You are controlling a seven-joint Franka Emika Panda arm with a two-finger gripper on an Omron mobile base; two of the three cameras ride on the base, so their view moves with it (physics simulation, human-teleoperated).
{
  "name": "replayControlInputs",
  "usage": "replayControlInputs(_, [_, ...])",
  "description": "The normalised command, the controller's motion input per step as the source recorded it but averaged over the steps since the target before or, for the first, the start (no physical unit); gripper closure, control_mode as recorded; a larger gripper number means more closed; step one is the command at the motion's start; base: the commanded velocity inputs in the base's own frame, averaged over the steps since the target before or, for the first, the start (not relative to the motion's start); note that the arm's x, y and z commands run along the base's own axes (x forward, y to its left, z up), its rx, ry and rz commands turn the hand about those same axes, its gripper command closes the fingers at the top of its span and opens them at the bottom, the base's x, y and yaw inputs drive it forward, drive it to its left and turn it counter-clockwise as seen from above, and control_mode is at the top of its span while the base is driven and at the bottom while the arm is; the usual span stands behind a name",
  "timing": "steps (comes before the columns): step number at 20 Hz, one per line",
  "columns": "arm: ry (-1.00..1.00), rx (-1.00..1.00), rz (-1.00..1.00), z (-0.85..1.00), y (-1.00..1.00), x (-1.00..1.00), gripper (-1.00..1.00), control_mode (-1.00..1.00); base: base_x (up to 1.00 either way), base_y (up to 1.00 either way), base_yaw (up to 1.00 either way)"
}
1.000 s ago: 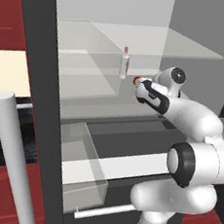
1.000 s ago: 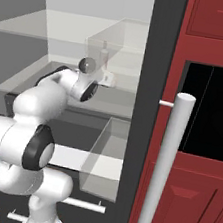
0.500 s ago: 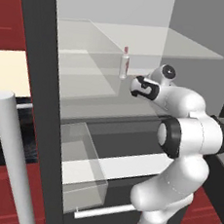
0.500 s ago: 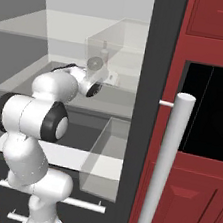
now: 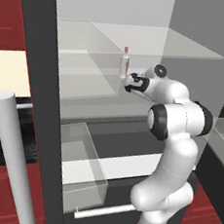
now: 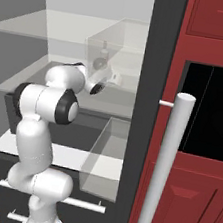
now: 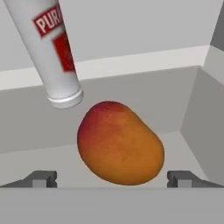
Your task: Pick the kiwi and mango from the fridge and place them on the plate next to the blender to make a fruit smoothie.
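Observation:
The mango (image 7: 120, 144), orange with a red blush, lies on the pale fridge shelf close in front of my hand. My gripper (image 7: 113, 179) is open, and its fingertips (image 7: 41, 178) stand wide on either side of the fruit without touching it. A white red-labelled bottle (image 7: 48, 48) stands just behind and left of the mango. In the left base view my gripper (image 5: 128, 82) reaches into the open fridge (image 5: 37, 76) at the bottle (image 5: 123, 66); the right base view has the gripper (image 6: 113, 77) behind a clear bin. The kiwi, plate and blender are out of view.
A clear drawer (image 5: 81, 169) juts out below the shelf. The fridge's long grey bar handle (image 5: 10, 162) (image 6: 163, 167) stands near the cameras. Red cupboards (image 6: 217, 23) and a dark opening (image 6: 209, 113) lie to the right. A shelf side wall (image 7: 205, 113) rises right of the mango.
My hand has pushed deeper into the fridge toward the bottle, and the elbow has swung up. The jaws have stayed open.

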Motion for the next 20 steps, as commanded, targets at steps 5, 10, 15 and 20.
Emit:
replayControlInputs(5, [0.06,0.0,0.0,-0.14,-0.08,0.59,-1.0,-1.0,0.0,0.0,0.0])
replayControlInputs(10, [0.05,0.01,0.0,-0.13,-0.17,0.57,-1.0,-1.0,0.0,0.0,0.0])
replayControlInputs(15, [0.06,0.0,0.0,-0.35,0.0,0.19,-1.0,-1.0,0.0,0.0,0.0])
replayControlInputs(20, [0.03,0.0,0.0,-0.66,0.0,-0.02,1.0,-1.0,0.0,0.0,0.0])
